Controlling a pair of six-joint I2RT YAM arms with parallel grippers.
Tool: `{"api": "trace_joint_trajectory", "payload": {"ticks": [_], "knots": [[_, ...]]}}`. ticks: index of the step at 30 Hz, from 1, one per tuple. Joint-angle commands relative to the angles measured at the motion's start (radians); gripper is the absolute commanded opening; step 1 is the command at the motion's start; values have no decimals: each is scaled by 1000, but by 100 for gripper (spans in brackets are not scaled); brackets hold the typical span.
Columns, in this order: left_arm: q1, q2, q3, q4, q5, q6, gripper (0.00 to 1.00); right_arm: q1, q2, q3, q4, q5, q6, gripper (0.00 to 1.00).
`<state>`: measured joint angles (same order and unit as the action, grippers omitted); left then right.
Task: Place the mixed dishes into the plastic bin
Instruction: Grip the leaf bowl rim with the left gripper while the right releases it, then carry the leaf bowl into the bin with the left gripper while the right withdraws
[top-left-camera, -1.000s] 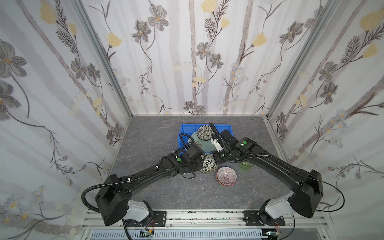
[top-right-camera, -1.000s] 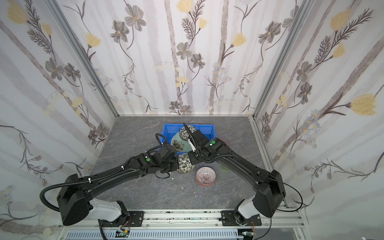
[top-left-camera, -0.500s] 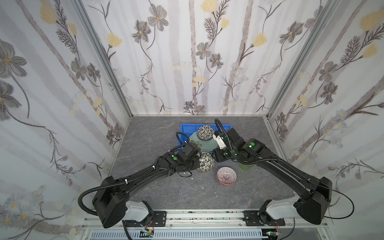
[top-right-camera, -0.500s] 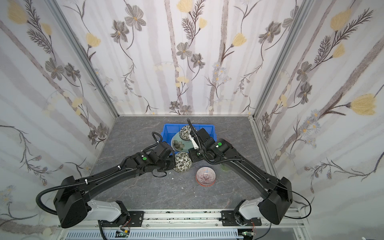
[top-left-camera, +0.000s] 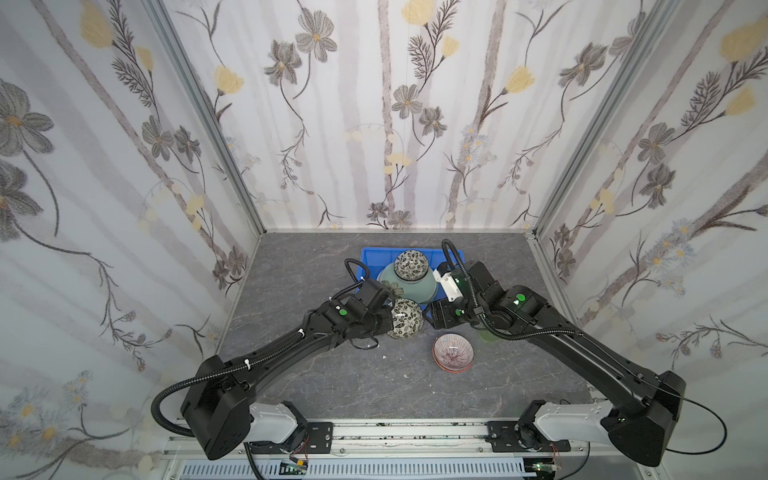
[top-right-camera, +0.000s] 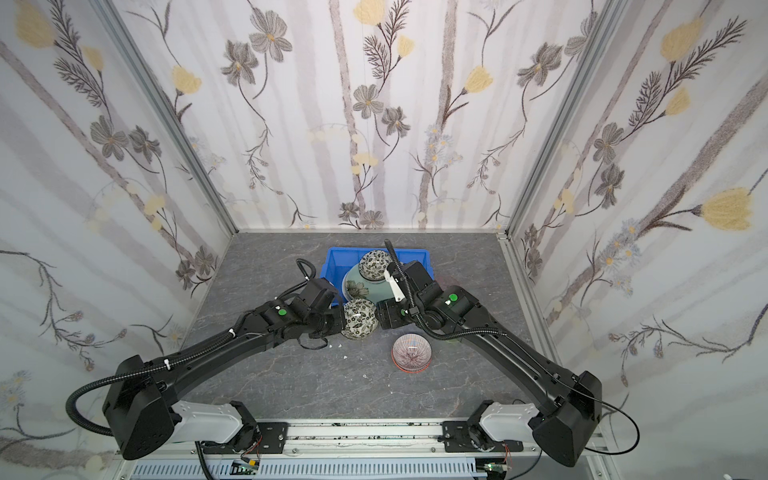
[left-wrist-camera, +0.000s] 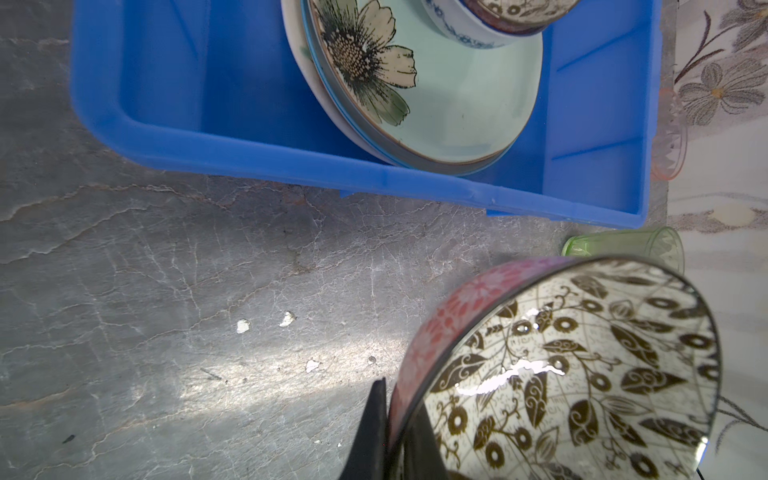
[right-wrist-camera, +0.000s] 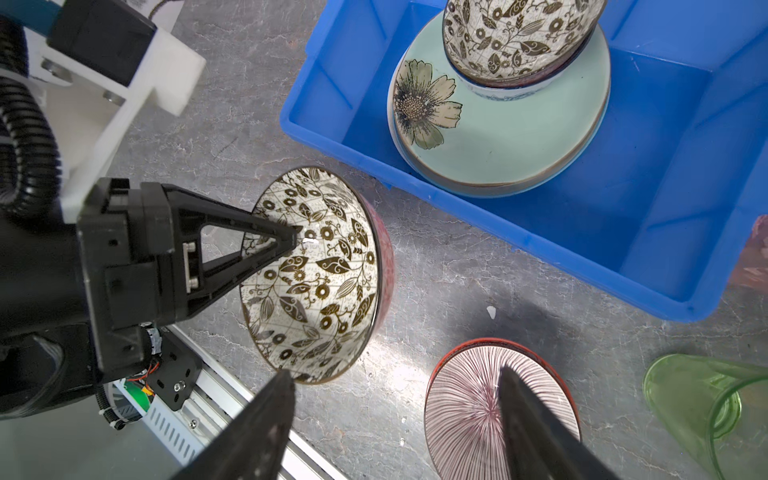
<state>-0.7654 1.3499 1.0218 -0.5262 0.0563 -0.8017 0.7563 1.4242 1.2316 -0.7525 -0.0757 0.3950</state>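
- Blue bin (top-left-camera: 368, 266) toward the back of the grey bench (top-left-camera: 311, 374), close-ish to the far wall.
- Already inside: mint plate (right-wrist-camera: 498, 137) with a flower print, stacked on other plates, plus a leafy black-and-white bowl (right-wrist-camera: 519, 37) parked on top.
- Left hand (left-wrist-camera: 395, 430) clamped tight on the rim of a second leafy bowl (top-left-camera: 405, 320), pink on the outside, one finger inside and one outside. Tilted up on edge, just in front of the bin, not in it yet.
- Right hand (right-wrist-camera: 395, 386) spread wide, nothing in it, hanging over the bench between that bowl and the striped bowl (right-wrist-camera: 469, 399).
- Striped bowl upright on the bench, outside the bin, with a green tumbler (right-wrist-camera: 698, 399) near it.
- Pink tumbler (left-wrist-camera: 669, 137) just outside the bin's end wall, too blurry to say more.
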Motion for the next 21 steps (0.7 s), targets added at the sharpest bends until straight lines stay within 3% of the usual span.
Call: {"api": "trace_joint_trajectory", "payload": {"ticks": [1,15,21], "knots": [[10,13,28,17,0,40,0,-2,-22,-19,40,2,23,100],[90,156,193,-23,21,160,0,-24,-195,-157,61,21,76,100],[127,238,308,-36,14,219,0,-49,-299,-249,85,61,169,100]]}}
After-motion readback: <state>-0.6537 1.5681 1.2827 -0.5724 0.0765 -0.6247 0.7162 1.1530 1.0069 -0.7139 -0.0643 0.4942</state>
